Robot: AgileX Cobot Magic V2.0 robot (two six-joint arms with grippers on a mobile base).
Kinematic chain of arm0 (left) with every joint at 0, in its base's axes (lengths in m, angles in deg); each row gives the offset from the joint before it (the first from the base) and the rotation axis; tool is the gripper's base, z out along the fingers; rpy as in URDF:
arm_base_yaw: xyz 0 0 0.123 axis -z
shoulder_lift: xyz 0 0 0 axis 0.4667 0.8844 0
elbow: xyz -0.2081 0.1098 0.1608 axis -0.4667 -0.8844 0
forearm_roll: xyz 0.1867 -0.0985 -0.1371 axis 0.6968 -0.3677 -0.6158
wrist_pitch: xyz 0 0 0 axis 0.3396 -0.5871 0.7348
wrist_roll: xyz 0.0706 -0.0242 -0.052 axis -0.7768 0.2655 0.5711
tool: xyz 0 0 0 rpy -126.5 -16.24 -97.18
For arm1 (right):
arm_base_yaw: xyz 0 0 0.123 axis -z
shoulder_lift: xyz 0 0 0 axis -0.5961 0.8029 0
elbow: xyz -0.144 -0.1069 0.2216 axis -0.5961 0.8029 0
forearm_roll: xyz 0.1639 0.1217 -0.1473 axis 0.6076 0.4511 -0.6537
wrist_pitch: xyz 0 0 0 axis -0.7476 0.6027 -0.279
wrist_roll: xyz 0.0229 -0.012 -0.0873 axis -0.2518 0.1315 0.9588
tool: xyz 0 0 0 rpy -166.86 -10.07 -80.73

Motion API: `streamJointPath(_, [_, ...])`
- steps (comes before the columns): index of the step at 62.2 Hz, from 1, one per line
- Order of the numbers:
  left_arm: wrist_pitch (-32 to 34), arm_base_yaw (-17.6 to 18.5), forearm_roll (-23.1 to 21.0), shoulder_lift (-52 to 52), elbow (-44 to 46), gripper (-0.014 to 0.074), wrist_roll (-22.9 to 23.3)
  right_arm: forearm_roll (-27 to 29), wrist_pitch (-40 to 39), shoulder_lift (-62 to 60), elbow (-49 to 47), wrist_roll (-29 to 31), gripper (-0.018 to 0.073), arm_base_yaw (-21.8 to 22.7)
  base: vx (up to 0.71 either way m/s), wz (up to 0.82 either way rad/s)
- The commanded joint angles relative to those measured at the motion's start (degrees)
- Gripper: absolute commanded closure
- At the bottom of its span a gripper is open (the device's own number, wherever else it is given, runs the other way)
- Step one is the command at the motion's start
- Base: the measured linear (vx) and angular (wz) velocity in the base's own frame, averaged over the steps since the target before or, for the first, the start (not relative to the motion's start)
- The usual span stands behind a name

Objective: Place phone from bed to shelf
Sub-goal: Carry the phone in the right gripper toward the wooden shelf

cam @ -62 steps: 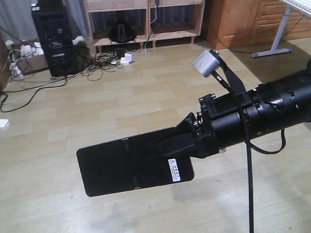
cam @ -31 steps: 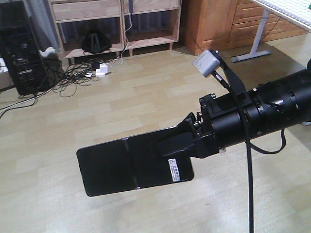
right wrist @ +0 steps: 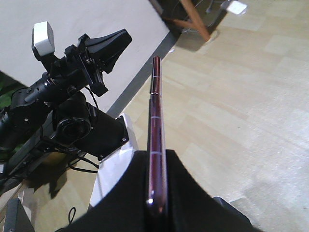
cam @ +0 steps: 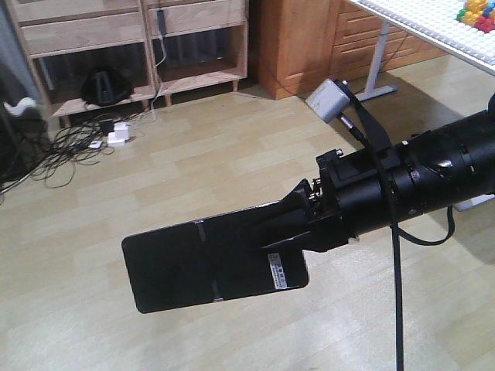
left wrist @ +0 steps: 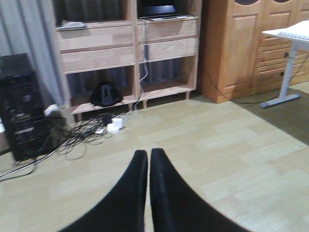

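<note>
My right gripper (right wrist: 157, 162) is clamped on one phone (cam: 186, 267), its two black fingers (right wrist: 128, 193) pressed against the flat faces at one short end. The rest of the slab sticks out sloping downward and unsupported over the pale wood floor (cam: 232, 154).

My left gripper (left wrist: 147, 181) has both fingers brought together with only a hairline gap, and nothing is between them.

The phone is thin, black and glossy. It has one crease across its middle and one small white barcode sticker (cam: 278, 270) near the gripped end. Seen edge-on from the right wrist, its rim is a pinkish metallic strip.

Well apart from the phone, across the floor, stands one light-oak shelf (left wrist: 125, 48) with two columns of compartments. A grey laptop (left wrist: 161, 12) sits on an upper board, and one dark rounded object (left wrist: 105, 94) sits in a bottom bay.

One black tower case (left wrist: 21, 106) stands beside the shelf, with a tangle of cables (left wrist: 79, 137) and two white adapters (left wrist: 115, 124) on the floor. One orange-brown cabinet (left wrist: 236, 48) and one white table (cam: 433, 31) lie further right.
</note>
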Motion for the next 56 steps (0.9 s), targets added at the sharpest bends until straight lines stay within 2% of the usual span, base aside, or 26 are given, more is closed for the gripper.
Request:
streamJointPath(1, [4.0, 0.0, -0.5, -0.5, -0.4, 0.0595, 0.0, 5.0, 4.3, -1.9, -1.9, 0.2, 0.0561, 0.0, 0.36, -0.26])
streamJointPath(56, [4.0, 0.0, -0.5, -0.5, -0.4, 0.0595, 0.0, 5.0, 4.3, -1.9, -1.9, 0.3, 0.0561, 0.0, 0.37, -0.24])
